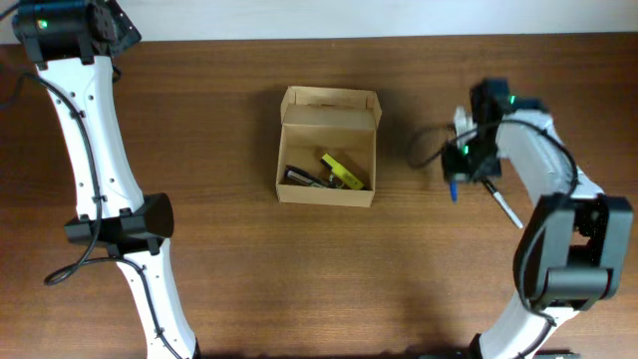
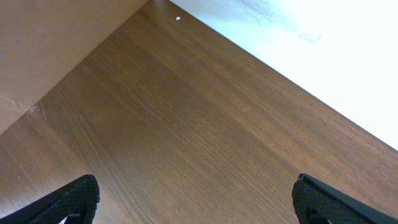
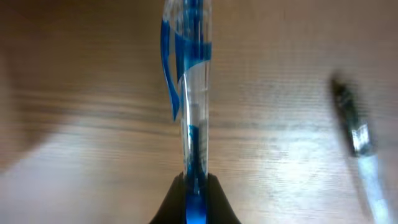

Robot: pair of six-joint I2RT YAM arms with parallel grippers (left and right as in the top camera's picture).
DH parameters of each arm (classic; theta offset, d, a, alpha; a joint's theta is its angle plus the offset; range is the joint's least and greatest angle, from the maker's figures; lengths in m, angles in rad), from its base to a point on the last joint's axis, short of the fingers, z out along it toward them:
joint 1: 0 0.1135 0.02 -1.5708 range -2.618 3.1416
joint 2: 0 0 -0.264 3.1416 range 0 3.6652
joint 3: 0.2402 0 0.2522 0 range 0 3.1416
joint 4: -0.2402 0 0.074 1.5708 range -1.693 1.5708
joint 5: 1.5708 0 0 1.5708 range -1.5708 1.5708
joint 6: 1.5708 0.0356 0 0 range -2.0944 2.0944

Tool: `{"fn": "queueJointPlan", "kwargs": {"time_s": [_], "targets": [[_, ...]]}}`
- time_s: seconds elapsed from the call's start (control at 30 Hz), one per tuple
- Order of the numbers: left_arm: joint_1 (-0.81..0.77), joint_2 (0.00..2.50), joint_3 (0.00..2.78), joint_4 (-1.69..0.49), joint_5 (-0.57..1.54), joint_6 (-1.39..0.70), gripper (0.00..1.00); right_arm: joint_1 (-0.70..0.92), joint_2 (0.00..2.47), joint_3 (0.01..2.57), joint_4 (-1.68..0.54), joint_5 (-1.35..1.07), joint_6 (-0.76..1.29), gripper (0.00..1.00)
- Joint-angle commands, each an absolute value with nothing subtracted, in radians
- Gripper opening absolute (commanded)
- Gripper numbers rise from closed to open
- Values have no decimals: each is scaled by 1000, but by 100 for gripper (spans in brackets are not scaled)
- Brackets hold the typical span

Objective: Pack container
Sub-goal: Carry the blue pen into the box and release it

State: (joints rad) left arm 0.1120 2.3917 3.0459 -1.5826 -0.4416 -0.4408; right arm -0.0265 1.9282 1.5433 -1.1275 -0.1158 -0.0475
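Overhead only: container (image 1: 325, 195), yellow item (image 1: 341, 172) inside

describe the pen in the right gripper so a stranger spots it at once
From the open cardboard box mid-table, look toward the right gripper. The pen pinched there is clear with a blue clip, unlike the grey pen lying loose beside it.

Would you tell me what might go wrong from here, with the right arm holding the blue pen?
The blue pen is pinched only near one end by the right jaws, so it might pivot or slip. The box already holds pens and a yellow item, so this long pen may catch its rim. The other pen lies beside the right arm and could get knocked.
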Motion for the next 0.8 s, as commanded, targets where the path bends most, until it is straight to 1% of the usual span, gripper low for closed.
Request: {"fn": "queueJointPlan", "kwargs": {"time_s": [0.0,0.13,0.4,0.6,0.77], "targets": [[119,2358,3041,-1584,-442,-432,100,54,1837,1763,-1205,-154,-175,4],[119,2358,3041,-1584,-442,-432,100,166,1837,1930,-1269,-143,-358,4],[119,2358,3041,-1584,-442,-432,100,358,1885,1946,-1299,-151,-582,4],[119,2358,3041,-1584,-442,-432,100,463,1974,1946,-1302,-151,-667,4],[119,2358,3041,-1584,-442,-432,100,511,2065,1946,-1299,-146,-703,4]]}}
